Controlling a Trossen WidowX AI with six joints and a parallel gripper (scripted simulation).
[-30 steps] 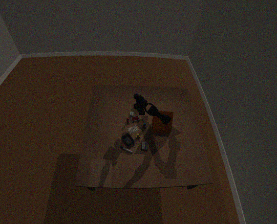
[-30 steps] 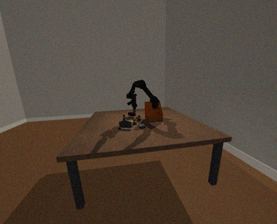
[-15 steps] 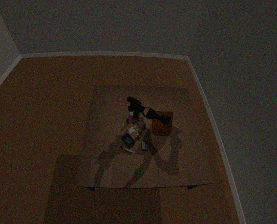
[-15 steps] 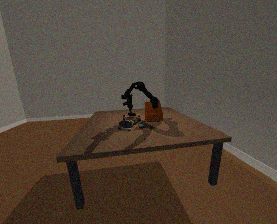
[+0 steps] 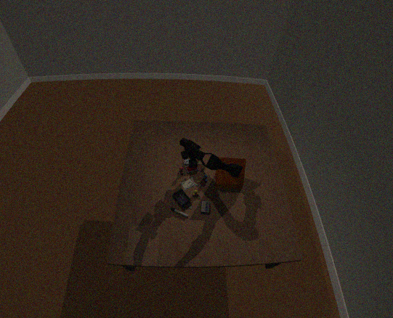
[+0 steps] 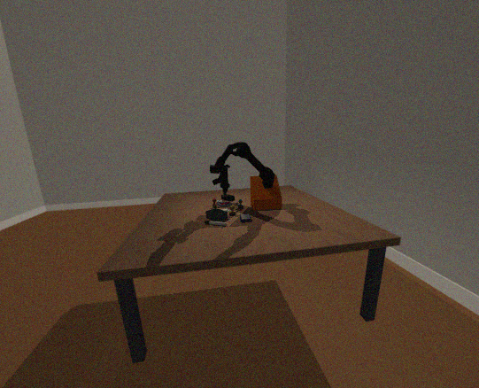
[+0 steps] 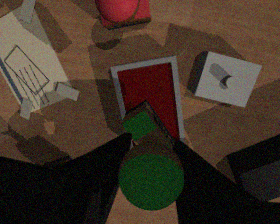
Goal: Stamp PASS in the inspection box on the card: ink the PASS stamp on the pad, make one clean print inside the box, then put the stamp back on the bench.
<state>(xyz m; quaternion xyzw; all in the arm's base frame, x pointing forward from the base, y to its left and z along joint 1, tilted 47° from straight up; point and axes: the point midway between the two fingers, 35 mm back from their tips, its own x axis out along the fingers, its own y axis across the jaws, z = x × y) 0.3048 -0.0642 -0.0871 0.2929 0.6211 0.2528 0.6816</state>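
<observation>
The gripper [image 6: 224, 193] [image 7: 152, 143] is closed on the green stamp [image 7: 151, 181], its round top between the two dark fingers in the wrist view. The stamp's block overlaps the near part of the red pad [image 5: 190, 168] [image 7: 149, 90] in that view; whether it touches the pad, I cannot tell. The card [image 5: 189, 184] [image 7: 32, 62] lies on the table [image 5: 158, 243] [image 6: 251, 255], to the left of the pad in the wrist view and apart from the stamp, with a drawn box and lines on it. A white block [image 7: 228, 79] sits on the pad's other side, and a red stamp [image 7: 123, 10] stands beyond the pad. The orange box [image 5: 229, 185] [image 6: 266, 195] is near the arm's base end.
</observation>
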